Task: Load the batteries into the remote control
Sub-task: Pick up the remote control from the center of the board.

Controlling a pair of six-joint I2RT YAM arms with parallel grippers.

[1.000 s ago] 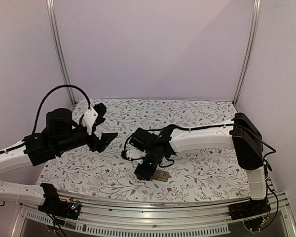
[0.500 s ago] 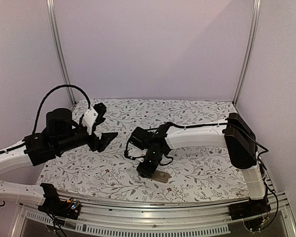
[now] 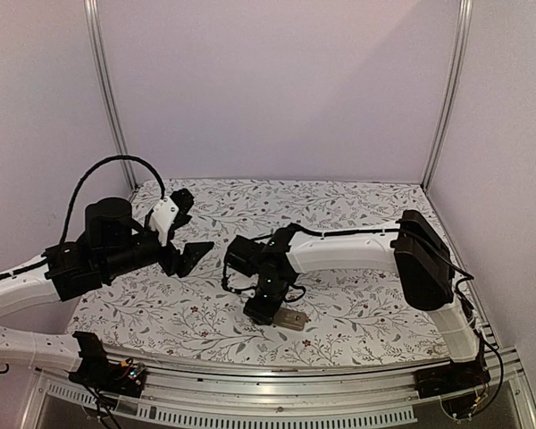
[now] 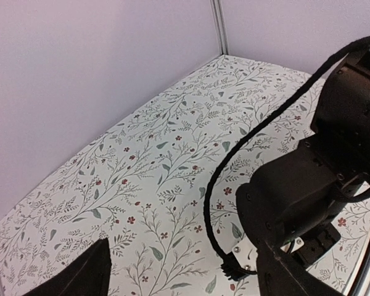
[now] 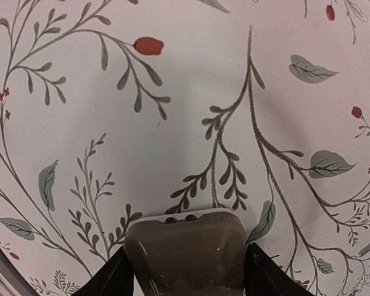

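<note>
The remote control [image 3: 292, 319] is seen lying tan-grey side up on the bench [image 3: 366, 210], close to the near edge and about midway along it. It is clamped by the right gripper [image 5: 185, 274], whose fingers [image 5: 114, 277] are pressed against its two long sides. Its rounded end is shown protruding past them in the right wrist view. The left gripper [image 3: 195, 253] is held over the left part of the bench, well apart from the remote control. Its fingers [image 4: 86, 274] are spread wide, with nothing between them. Bare patterned surface is seen behind and to the right of the right arm [image 3: 357, 250]. This open room is bounded by the back wall [image 3: 277, 89] and the side walls [image 3: 509, 179], with upright metal posts [image 3: 107, 98] at the rear corners.
</note>
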